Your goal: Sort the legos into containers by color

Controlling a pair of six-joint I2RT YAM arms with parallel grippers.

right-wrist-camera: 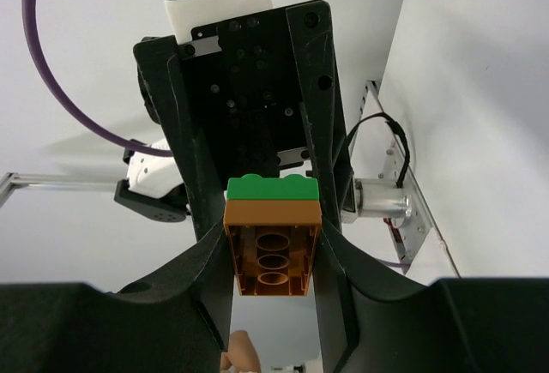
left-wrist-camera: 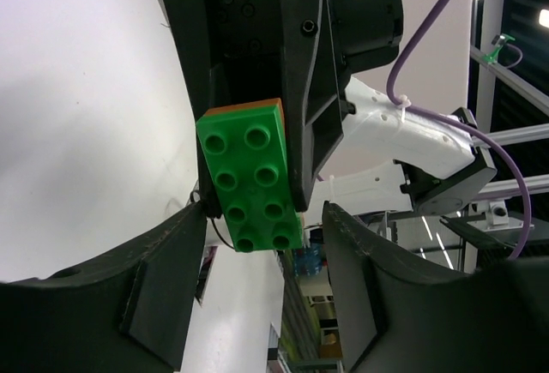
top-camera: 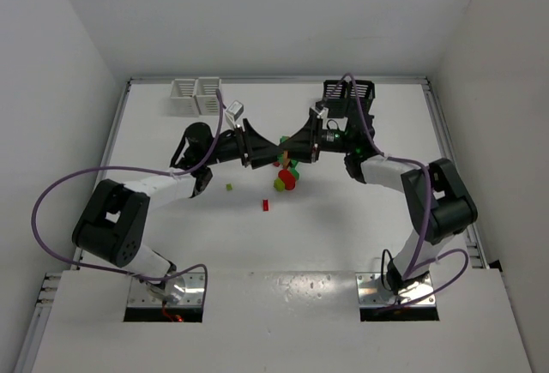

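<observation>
My right gripper (right-wrist-camera: 274, 236) is shut on a joined chunk, an orange brick (right-wrist-camera: 273, 253) with a green brick (right-wrist-camera: 273, 188) stuck on its far side. It holds the chunk in the air above the table's middle (top-camera: 290, 152). My left gripper (left-wrist-camera: 266, 219) faces it (top-camera: 268, 155), open. The near end of the green brick (left-wrist-camera: 249, 176) lies between its spread fingertips without touching them. A small pile of red and green legos (top-camera: 287, 177) lies below. A red brick (top-camera: 266, 205) and a tiny yellow-green one (top-camera: 228, 187) lie apart.
Two white slatted bins (top-camera: 196, 94) stand at the back left. Two black slatted bins (top-camera: 350, 96) stand at the back right, partly hidden by the right arm. Purple cables loop beside both arms.
</observation>
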